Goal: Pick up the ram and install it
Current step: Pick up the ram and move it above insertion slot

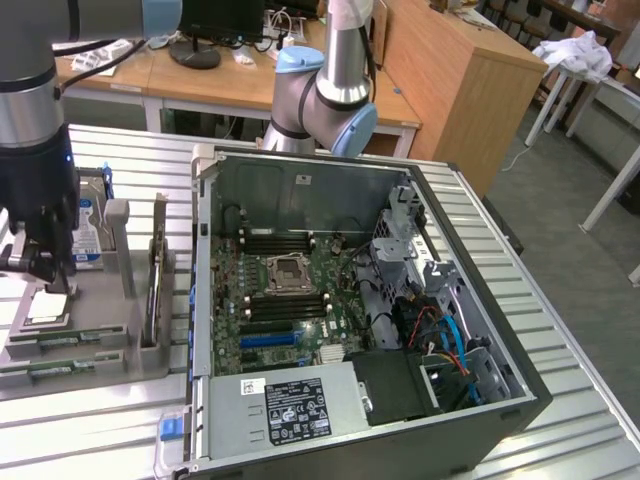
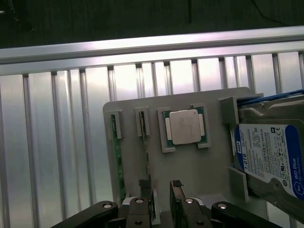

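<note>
The gripper [image 2: 160, 190] hangs low over the gray tray [image 2: 199, 175], claw spread wide and pinching nothing, and the ram [image 2: 146, 156] sits on edge in its tray slot, its near end right at one fingertip. Just beside it a second green stick [image 2: 115, 161] stands in the neighbouring slot, then the square processor [image 2: 184, 127] and the blue-labelled hard drive [image 2: 268, 156]. Farther off, toward the exterior view's right, the open computer case [image 1: 300, 195] lies with its motherboard [image 1: 290, 290] exposed.

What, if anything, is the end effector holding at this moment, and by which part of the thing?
Nothing is held. The end effector is open above the grey parts tray, close to one ram stick, with bare tray showing between its jaws.
</note>
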`<state>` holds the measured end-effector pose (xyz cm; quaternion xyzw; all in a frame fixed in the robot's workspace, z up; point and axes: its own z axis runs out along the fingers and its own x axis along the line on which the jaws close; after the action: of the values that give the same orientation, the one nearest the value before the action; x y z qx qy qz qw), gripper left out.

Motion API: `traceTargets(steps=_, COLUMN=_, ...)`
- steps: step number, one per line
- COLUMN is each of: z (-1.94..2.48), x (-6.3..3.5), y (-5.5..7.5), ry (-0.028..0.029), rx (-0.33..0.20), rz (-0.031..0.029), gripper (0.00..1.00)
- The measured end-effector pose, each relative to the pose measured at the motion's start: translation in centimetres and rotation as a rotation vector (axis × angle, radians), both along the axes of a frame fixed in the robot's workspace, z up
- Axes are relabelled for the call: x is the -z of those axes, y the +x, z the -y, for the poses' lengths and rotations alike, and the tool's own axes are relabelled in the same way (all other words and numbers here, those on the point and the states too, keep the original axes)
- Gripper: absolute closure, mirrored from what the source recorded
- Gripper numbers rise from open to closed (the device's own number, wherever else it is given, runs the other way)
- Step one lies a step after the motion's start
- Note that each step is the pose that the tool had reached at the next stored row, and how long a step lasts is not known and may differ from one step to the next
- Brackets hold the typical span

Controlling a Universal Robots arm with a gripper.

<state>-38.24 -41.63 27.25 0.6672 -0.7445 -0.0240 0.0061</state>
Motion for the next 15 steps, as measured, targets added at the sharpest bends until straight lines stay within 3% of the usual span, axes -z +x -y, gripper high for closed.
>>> traceTargets(steps=15, z=0.00, x=1.02, y=0.00, ry=-0.0001, rx=0.000, rz=-0.0001, gripper=0.70)
